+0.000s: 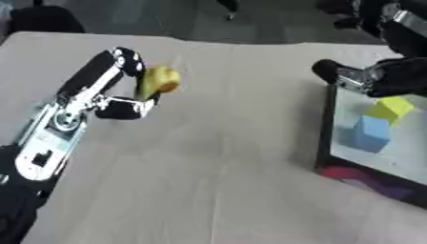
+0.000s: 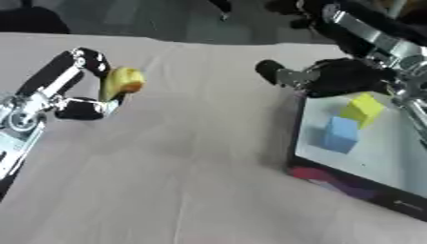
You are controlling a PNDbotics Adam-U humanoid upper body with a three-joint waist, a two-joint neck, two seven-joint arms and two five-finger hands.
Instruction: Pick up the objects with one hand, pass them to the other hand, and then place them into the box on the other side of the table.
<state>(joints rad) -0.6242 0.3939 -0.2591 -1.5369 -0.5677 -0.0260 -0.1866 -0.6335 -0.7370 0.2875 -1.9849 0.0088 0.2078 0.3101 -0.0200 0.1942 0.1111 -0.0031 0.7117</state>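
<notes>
My left hand (image 1: 116, 97) comes in from the left and holds a yellow, banana-like object (image 1: 157, 82) between its curled fingers and thumb, above the beige table. At the right my right hand (image 2: 338, 76) hovers over the far-left corner of the box (image 2: 293, 143), a finger pointing left toward the middle of the table. Whether its other fingers are curled does not show. Inside the box lie a yellow block (image 2: 363, 109) and a blue block (image 2: 340, 134).
The box is a shallow black-rimmed tray with a pale floor and a pink and purple printed side (image 2: 333, 183). The beige table (image 1: 208, 162) stretches between the two hands. Dark floor lies beyond the far edge.
</notes>
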